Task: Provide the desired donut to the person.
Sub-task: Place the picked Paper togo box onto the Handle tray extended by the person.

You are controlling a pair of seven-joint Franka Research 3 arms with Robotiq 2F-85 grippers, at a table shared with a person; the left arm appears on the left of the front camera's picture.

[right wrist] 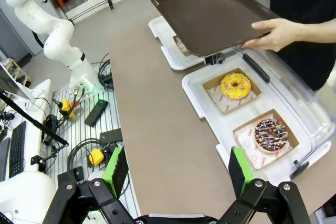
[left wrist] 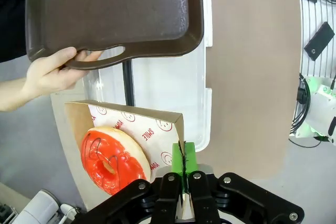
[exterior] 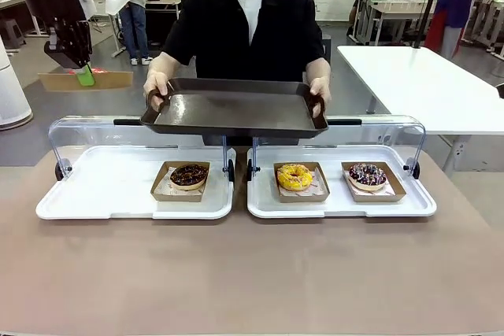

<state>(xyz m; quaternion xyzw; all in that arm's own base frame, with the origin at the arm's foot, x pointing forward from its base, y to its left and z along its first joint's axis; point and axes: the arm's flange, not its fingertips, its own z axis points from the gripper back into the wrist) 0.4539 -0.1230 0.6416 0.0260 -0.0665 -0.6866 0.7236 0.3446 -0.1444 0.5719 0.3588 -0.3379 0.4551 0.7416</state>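
Left gripper (left wrist: 183, 157) is pinching a carton (left wrist: 157, 121) by its rim, 1 red donut (left wrist: 112, 157) inside; right gripper (right wrist: 178, 170) is gaping, empty; person (exterior: 244, 29) is holding a tray (exterior: 234, 108).

Serving tray (exterior: 236, 109) above display cases (exterior: 102, 185), donuts (exterior: 294, 176) inside

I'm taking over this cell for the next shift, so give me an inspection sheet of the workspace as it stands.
Surface: brown table top, left display tray and right display tray on it, clear lids raised.
Job's things: red donut in a cardboard box; person holds a dark serving tray in both hands.
Clutter: chocolate donut, yellow donut, sprinkled donut, each boxed in the display trays.
Grippers: left gripper shut on the box rim; right gripper open, holding nothing.
Cables: cable loops on a rack beside the table.
Surroundings: white table, other people behind.
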